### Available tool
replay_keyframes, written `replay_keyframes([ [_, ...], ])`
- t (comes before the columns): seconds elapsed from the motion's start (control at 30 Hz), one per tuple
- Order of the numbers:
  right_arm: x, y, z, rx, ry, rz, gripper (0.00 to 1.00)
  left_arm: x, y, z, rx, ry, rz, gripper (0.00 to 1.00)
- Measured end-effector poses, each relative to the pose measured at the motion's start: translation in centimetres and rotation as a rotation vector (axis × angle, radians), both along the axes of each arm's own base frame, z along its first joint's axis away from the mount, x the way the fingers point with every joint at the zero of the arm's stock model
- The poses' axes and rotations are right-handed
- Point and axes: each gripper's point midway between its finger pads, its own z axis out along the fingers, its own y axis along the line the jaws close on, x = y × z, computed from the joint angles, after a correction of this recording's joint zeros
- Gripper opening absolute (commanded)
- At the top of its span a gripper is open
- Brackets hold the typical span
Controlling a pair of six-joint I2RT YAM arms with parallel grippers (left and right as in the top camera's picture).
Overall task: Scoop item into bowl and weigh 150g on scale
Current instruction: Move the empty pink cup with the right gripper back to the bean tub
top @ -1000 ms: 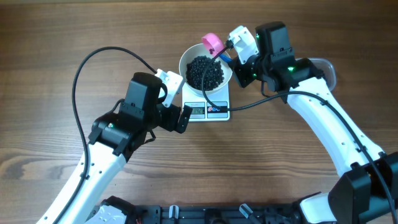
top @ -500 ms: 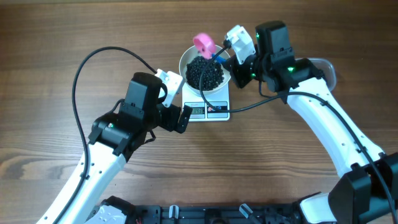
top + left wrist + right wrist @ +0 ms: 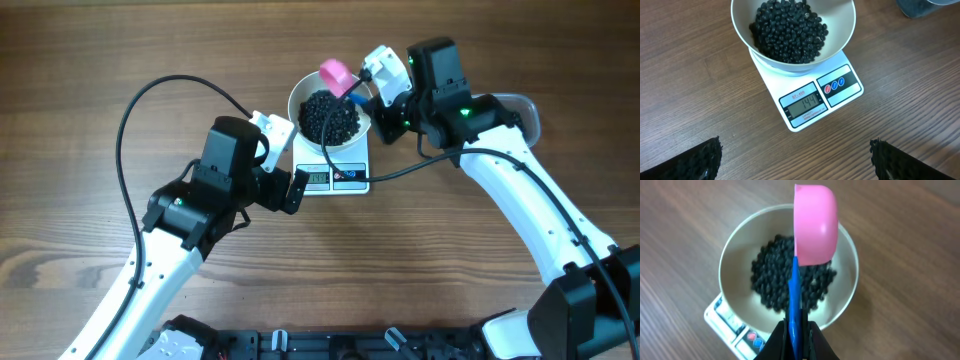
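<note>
Wood-grain table (image 3: 80, 60), dark brown, carries the set-up. Left arm (image 3: 190, 215) reaches in from the near-left side of the scale (image 3: 815, 97). The left claw (image 3: 795, 162) hangs just beside the scale's near-left corner with its jaws spread to full width and nothing between them. Both black textured fingertips (image 3: 702, 160) are clear of the scale. Right arm (image 3: 520, 190) comes in from the right of the scale. The right claw (image 3: 796, 332) sits just off the scale's far-right corner, jaws pinched tight on the thin blue handle (image 3: 794, 295) of a scoop. The scale is white and rectangular and lies flat on the table. The bowl (image 3: 842, 30), white and round, stands on the scale's platform, covering its far part and overhanging both sides. The item (image 3: 787, 30), small round black pellets, is heaped inside the bowl on top of the scale. The scoop (image 3: 815, 225), pink, is held in the air over the scale's far end, above the bowl's far rim. Its rounded outer side faces the right wrist camera, so cannot tell what it holds. The display (image 3: 806, 104) on the scale's near end reads 144, with red and blue buttons (image 3: 834, 85) beside it.
</note>
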Motion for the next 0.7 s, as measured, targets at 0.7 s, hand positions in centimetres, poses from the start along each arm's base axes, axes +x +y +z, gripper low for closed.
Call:
replay_keyframes([
  [0.7, 1.7, -10.0, 10.3, 0.173, -0.196, -0.355, 0.04, 0.0, 0.0, 0.0, 0.000, 0.000, 0.000, 1.00],
])
